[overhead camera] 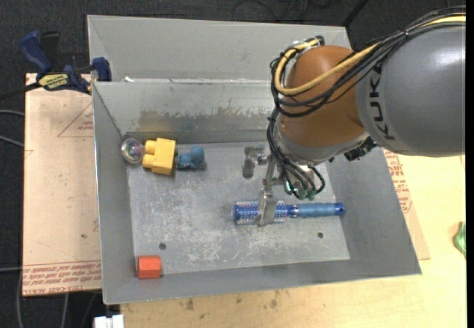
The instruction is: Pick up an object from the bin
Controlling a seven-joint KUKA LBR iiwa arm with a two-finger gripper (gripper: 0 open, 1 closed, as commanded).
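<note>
A blue brush (296,212) with a bristled head on its left end lies flat on the bin floor, right of the middle. My gripper (265,209) hangs straight down over the brush, its fingers reaching to the brush at the bristled head. One finger (267,204) shows across the brush; whether the brush sits between the fingers is hidden.
At the back left lie a clear marble (133,150), a yellow block (161,155) and a small blue figure (192,159). An orange cube (149,267) sits at the front left corner. The arm's orange cover and cables hang over the bin's right back.
</note>
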